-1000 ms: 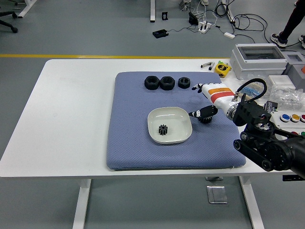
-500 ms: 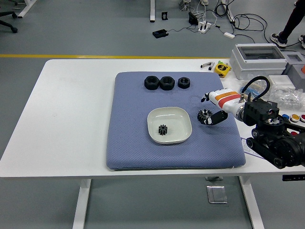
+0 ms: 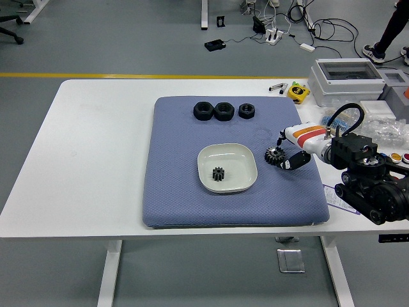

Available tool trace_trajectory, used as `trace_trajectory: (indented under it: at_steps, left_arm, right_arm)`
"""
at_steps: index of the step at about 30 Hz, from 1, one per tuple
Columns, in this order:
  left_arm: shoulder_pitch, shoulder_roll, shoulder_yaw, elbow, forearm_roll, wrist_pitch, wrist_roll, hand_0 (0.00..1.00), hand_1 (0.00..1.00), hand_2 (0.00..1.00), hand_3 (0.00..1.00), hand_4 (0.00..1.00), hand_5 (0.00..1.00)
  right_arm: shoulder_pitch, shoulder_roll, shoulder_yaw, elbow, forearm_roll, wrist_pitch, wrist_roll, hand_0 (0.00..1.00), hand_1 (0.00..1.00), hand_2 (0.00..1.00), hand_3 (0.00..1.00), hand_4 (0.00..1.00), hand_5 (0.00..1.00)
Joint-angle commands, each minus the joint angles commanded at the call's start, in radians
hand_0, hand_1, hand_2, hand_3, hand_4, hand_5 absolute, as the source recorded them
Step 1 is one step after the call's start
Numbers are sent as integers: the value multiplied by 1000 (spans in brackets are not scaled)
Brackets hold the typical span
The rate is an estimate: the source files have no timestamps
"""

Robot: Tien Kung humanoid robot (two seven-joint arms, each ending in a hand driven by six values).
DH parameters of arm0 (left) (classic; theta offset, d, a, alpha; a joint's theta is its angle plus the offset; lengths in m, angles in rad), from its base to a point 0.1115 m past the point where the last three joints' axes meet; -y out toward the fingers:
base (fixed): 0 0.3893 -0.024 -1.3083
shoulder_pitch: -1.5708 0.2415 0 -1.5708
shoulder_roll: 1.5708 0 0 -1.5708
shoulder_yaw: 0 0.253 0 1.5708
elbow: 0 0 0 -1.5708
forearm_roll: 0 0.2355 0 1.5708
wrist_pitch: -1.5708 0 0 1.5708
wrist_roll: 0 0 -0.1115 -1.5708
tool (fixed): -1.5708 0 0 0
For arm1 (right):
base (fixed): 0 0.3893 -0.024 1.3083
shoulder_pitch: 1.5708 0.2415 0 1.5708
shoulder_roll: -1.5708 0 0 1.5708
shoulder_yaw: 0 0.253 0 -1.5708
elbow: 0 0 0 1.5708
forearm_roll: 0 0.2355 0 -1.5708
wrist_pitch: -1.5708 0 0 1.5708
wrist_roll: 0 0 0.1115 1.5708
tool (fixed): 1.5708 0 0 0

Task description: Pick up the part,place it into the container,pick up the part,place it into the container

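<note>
Blue mat (image 3: pixel 192 198) is spread over the white table (image 3: pixel 89 166), its near edge toward the bottom of the head view.

Right hand (image 3: pixel 295 148) is noted at about 3 o'clock from the dish, over the mat's right margin. Compared with a second ago it has been drawn back to the right, away from the dish rim. Its fingers are seen loosely curled and nothing is gripped by them; the dark thumb tip lies just beside the gear, and whether it touches cannot be told.

Loose gear (image 3: pixel 275 156) is now left exposed on the mat, just right of the dish at about 3 o'clock. A second ago it was covered by the fingers at much the same spot. It is judged that the grasp was not secured, or was let go, so this part has not been lifted.

White dish (image 3: pixel 227 167) sits mid-mat. One small gear (image 3: pixel 219 173) is already contained in it, slightly toward 7 o'clock from its middle. The first pick-and-place is thus taken as done, the second as still open; a fresh grasp on the loose gear would be needed.

Three black nuts (image 3: pixel 223 110) are lined up at 12 o'clock, near the mat's far edge, untouched.

Left arm is not seen.
</note>
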Motion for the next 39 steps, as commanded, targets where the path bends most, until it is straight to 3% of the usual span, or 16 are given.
trace_trajectory:
  at_steps: [11, 23, 39]
  left_arm:
    - [-2, -1, 1, 1, 2, 1, 0, 596, 588, 670, 595, 583, 580]
    - [-8, 1, 2, 1, 1, 2, -2, 596, 588, 664, 594, 581, 578]
    - [-15, 1, -2, -1, 7, 2, 0, 596, 587, 665, 593, 581, 577]
  right_arm:
    - [-16, 21, -10, 17, -12, 2, -7, 744, 747, 753, 685, 852, 370]
    - [-10, 27, 1, 42, -33, -36, -13, 748, 754, 762, 690, 820, 371]
    - [-17, 38, -18, 4, -11, -22, -24, 749, 756, 766, 697, 817, 364]
